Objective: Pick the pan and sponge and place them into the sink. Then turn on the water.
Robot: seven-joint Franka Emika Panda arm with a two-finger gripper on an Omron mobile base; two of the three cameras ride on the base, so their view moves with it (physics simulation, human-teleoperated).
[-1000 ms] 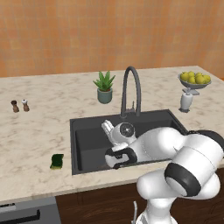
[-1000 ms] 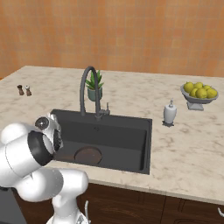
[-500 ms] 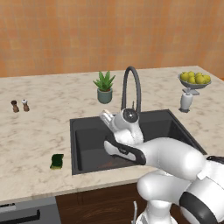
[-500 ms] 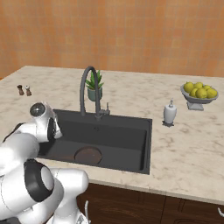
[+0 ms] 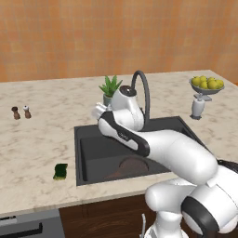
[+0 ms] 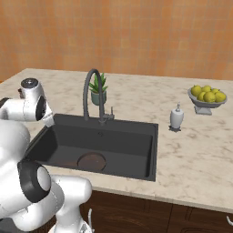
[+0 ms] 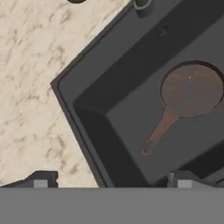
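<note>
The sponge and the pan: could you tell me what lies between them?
Bare marble counter, then the sink's left rim and wall, separate the sponge from the pan on the basin floor, per the left base view.

the dark brown pan [image 7: 191, 89] lay flat on the floor of the matte black sink [image 5: 93, 153], handle loop free. the yellow-and-green sponge [image 5: 60, 171] sat on the desk just left of the basin.
</note>
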